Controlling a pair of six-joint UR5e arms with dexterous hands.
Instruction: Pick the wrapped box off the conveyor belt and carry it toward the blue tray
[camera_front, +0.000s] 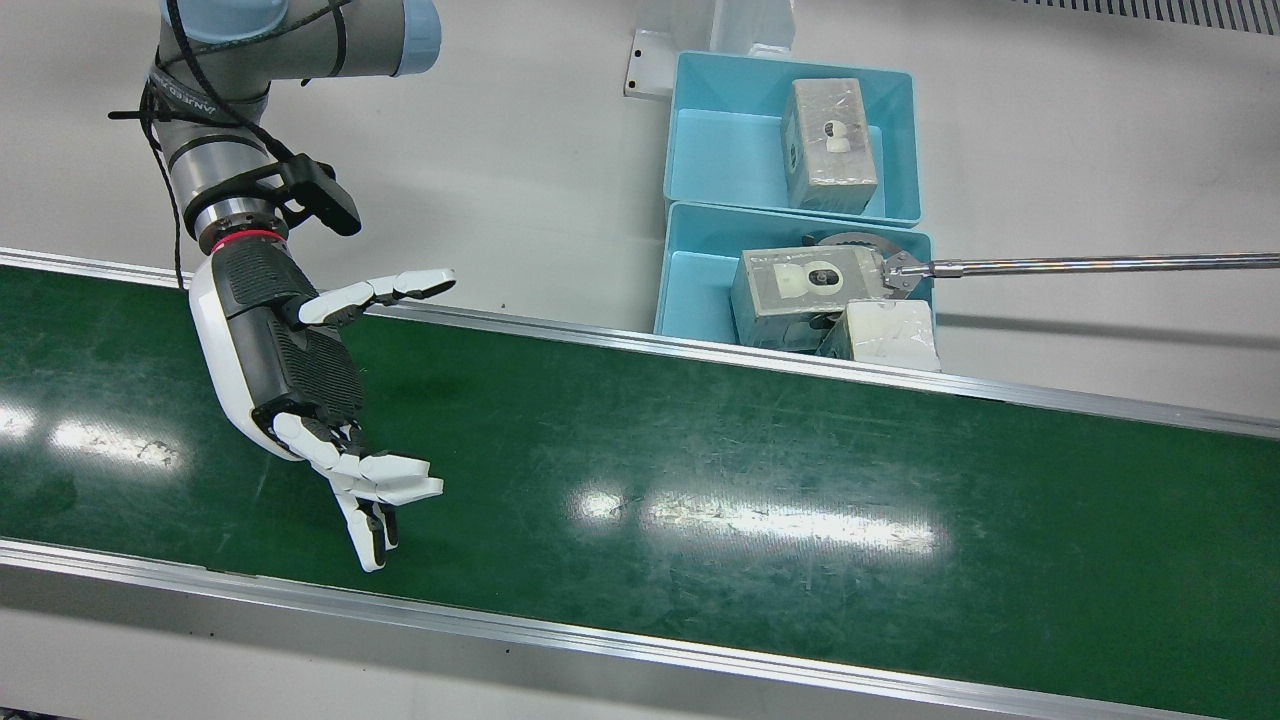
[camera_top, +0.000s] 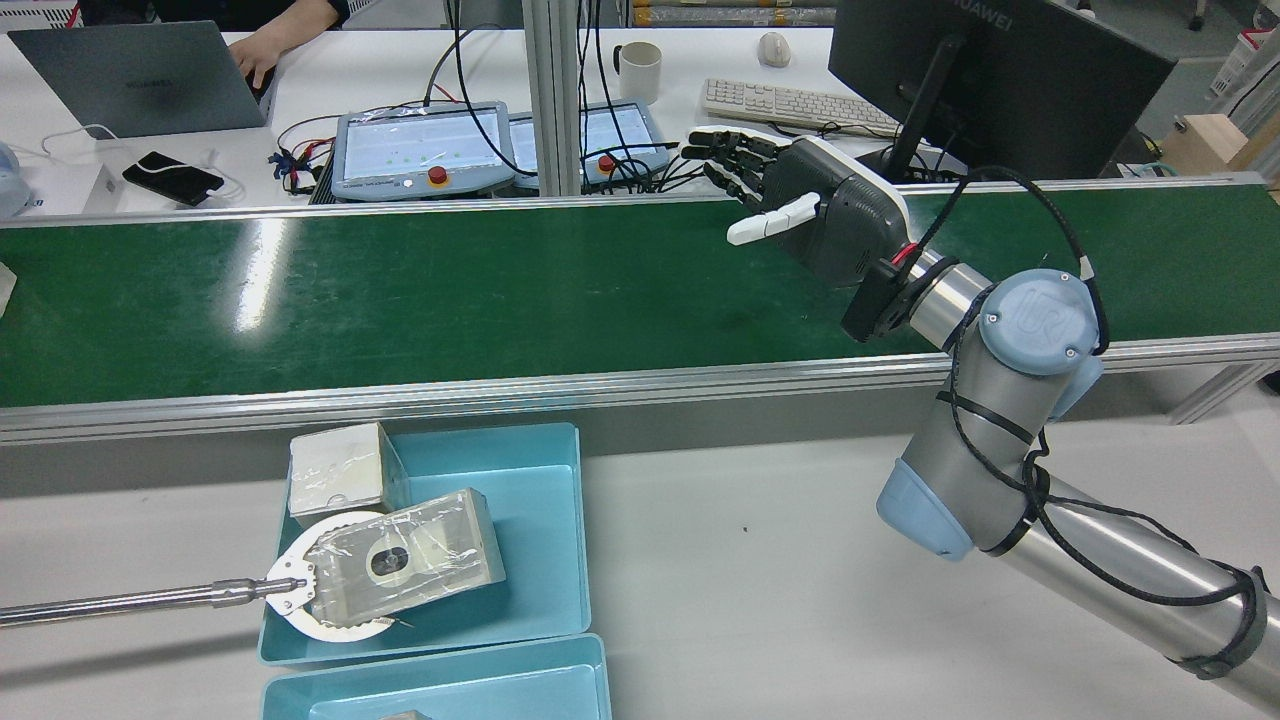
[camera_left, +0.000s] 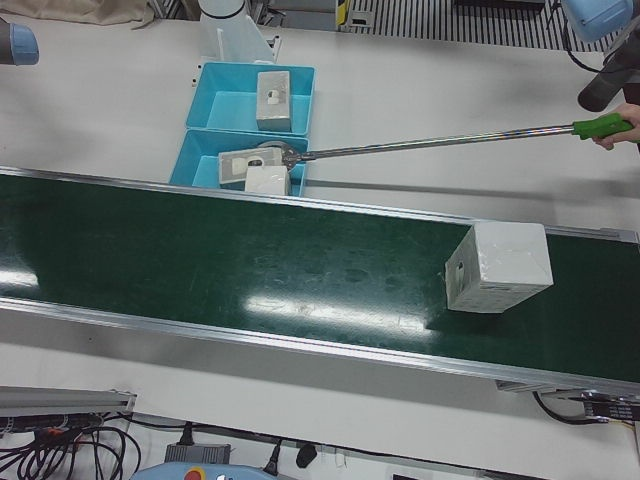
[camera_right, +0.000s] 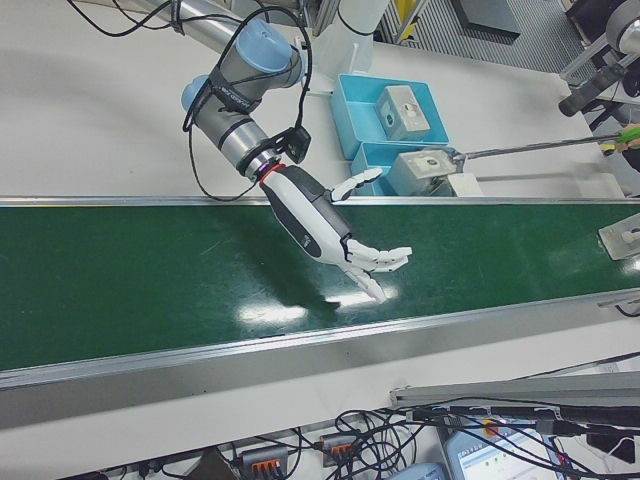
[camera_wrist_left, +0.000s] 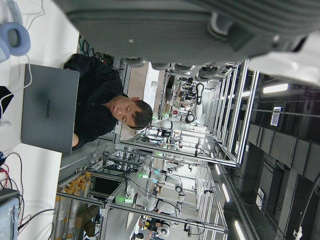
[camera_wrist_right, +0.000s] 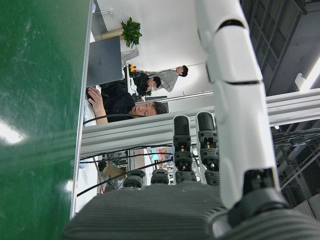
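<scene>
Right hand (camera_front: 300, 370) hangs over the green conveyor belt (camera_front: 760, 480) with its fingers (camera_front: 385, 480) spread apart and nothing between them, palm turned toward the belt's far run. On my rear view the same hand (camera_top: 820, 205) sits out past the belt's far edge side, fingers fanned toward the desks.

My left hand (camera_wrist_left: 200, 30) shows only as a dark ribbed palm at the top of its own camera, so I cannot tell how its fingers stand.

On the left-front view, the wrapped box (camera_left: 498, 267) lies on the belt, flat on its base, well apart from the right hand and toward the belt's other end.

Beside the belt's robot-side rail I see two blue trays end to end. The nearer blue tray (camera_front: 690, 290) holds a wrapped camera box (camera_front: 800, 295) and a white box (camera_front: 885, 335) leaning at its rim. The farther tray (camera_front: 720, 150) holds another wrapped carton (camera_front: 828, 145).

A long metal reacher pole (camera_front: 1090, 265) crosses the table, its clamp touching the camera box; a person's hand (camera_left: 622, 117) holds its green grip (camera_left: 602, 126).
</scene>
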